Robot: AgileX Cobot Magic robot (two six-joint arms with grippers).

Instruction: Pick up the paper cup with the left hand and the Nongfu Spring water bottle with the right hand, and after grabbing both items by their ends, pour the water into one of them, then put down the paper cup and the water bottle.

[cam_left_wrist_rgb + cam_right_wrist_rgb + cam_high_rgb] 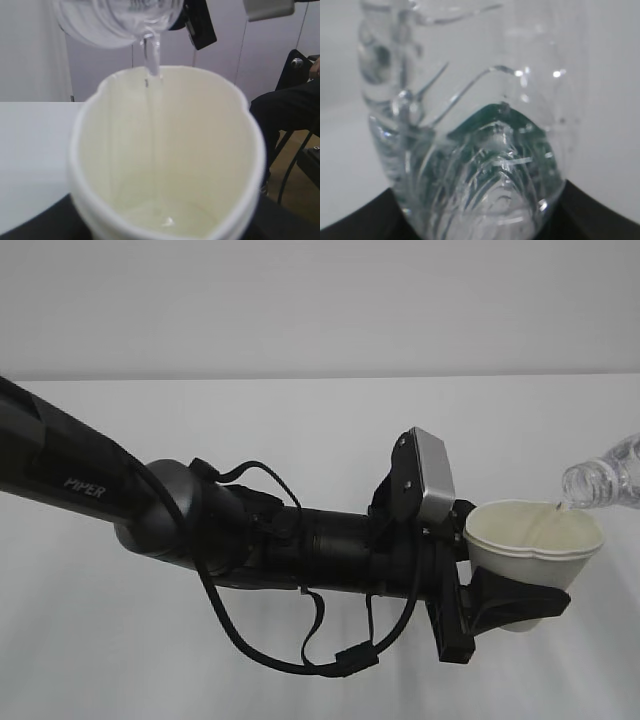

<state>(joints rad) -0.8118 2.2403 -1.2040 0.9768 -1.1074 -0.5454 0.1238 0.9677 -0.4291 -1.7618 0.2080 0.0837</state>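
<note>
Writing: "PIPER" showed on the left arm (90, 480).
Left hand (500, 595): squeezed the cup (535, 540), held off the table (300, 410).
Right hand (600, 215): mostly hidden, held the bottle (470, 150).
Bottle: tipped, cut off; water (152, 60) fell in.

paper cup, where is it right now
The paper cup is held off the table in the left gripper, at the right of the exterior view, its rim just under the tilted bottle's mouth.

Bright, even, soft light; faint shadows; close-up wrist views blurred, glints on plastic.
</note>
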